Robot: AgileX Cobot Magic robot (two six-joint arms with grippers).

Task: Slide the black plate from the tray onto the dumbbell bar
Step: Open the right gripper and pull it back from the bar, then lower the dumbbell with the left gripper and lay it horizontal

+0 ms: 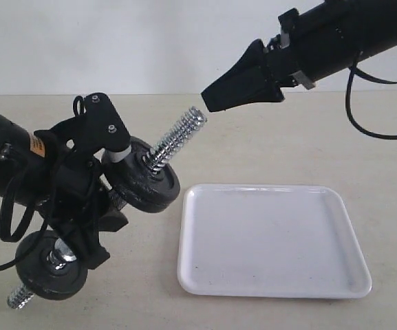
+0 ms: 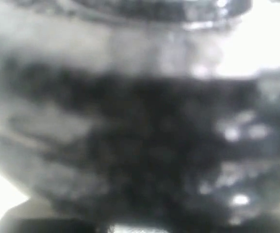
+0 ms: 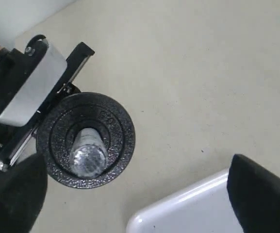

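1. The left gripper (image 1: 102, 196) is clenched around the dumbbell bar (image 1: 181, 137). It holds the bar tilted, off to the left of the tray (image 1: 274, 240), with the threaded end raised.
2. The black plate (image 1: 146, 184) sits threaded on that bar, just beside the tray's back left corner and apart from it.
3. 1 other black disc (image 1: 50, 265) sits on the bar's low end, farther left of the tray.
4. The right gripper (image 1: 208, 103) hangs beyond the tray's back left corner, near the bar's threaded tip. Its jaws are spread wide and grasp nothing.
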